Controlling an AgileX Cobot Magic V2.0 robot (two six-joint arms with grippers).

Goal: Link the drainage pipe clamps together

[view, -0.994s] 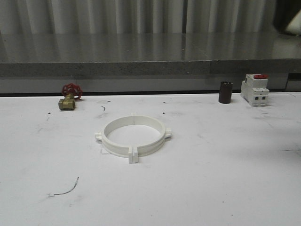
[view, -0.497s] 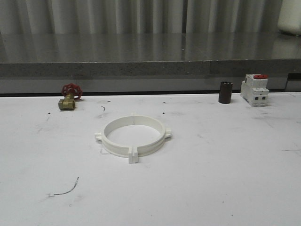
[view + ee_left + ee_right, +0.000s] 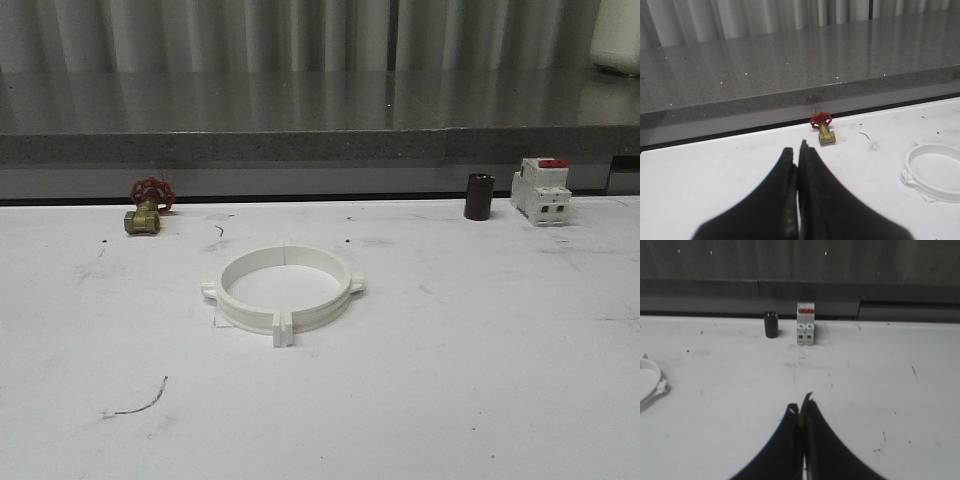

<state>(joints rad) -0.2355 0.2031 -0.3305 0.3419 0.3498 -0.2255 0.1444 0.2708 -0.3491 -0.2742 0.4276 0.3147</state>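
Both my left gripper (image 3: 798,150) and right gripper (image 3: 801,407) are pressed closed and empty; the white plastic half-ring drainage pipe clamps (image 3: 285,287), already a ring, lie at two o'clock from the left fingers, ten o'clock from the right, neither arm clearly nearer.

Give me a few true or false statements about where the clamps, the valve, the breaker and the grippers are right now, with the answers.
1. The clamps lie together as a closed ring on the table. True.
2. The left gripper is shut on the clamps. False: it is shut on nothing, away from the ring.
3. The valve has a red handwheel and sits to the ring's far left. True.
4. The dark cylinder stands inside the ring. False: it stands near the table's back edge, beside the breaker.
5. The right gripper is wide open. False: its fingers are closed together.
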